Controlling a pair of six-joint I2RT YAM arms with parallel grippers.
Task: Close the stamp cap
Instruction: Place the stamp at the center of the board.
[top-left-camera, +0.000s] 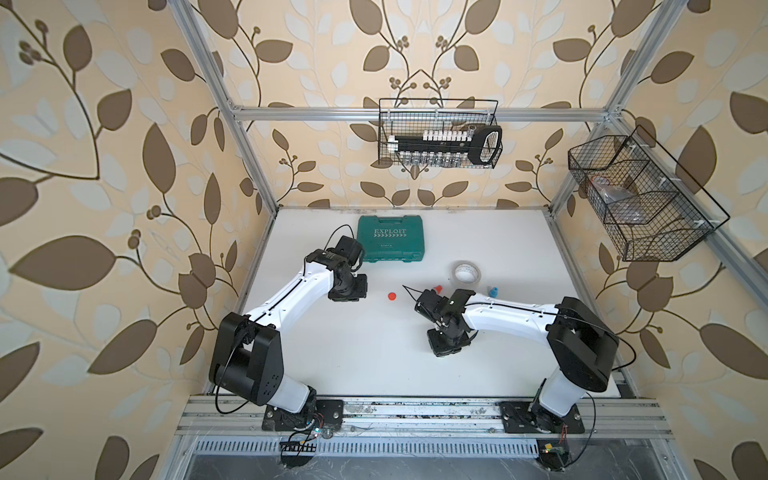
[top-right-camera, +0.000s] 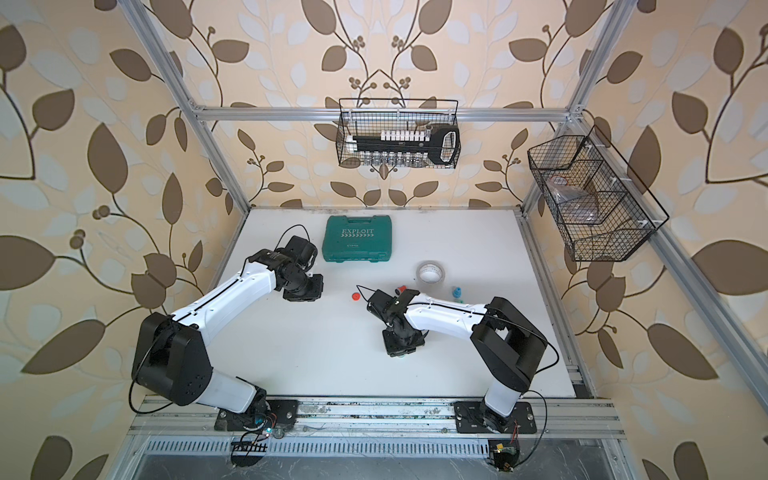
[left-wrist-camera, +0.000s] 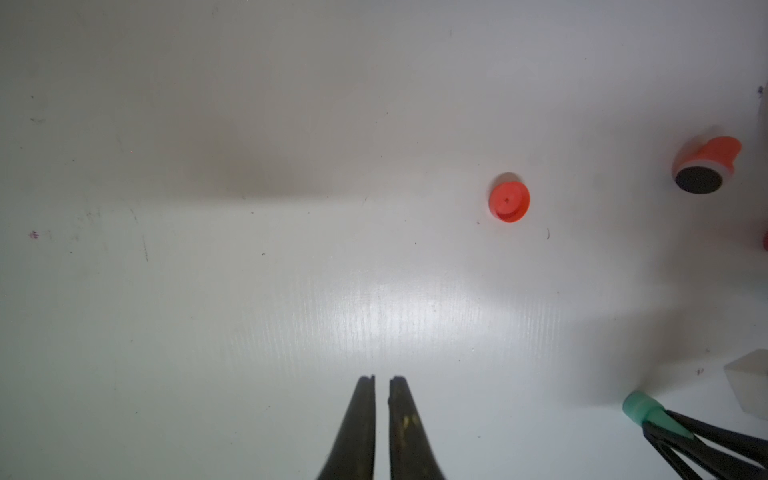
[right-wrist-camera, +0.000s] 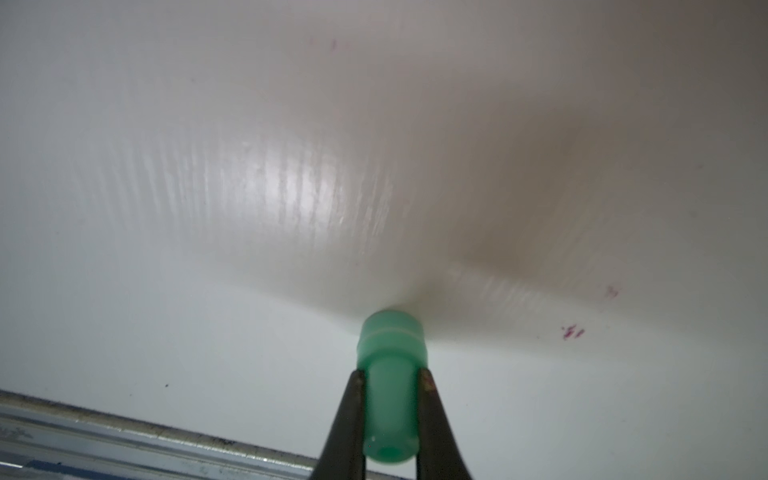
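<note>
- Green stamp (right-wrist-camera: 392, 340) is being gripped by R gripper (right-wrist-camera: 390, 376), jaws clamped on its narrow neck, wide end against table (right-wrist-camera: 208, 291).
- Red cap (left-wrist-camera: 508, 201) is lying loose mid-table.
- Red stamp (left-wrist-camera: 706, 164) is lying tipped nearby, dark pad exposed.
- L gripper (left-wrist-camera: 382, 380) is being held above table, jaws almost closed, nothing in them.

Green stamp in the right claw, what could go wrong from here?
1. The right claw pinches the green stamp only by its narrow stem, with its wide end seemingly on the table; pressing may tilt or slip it.
2. The red stamp lies on its side, dark pad exposed; a nudge might smear ink.
3. The red cap sits loose; the shut left claw could knock it away.
</note>
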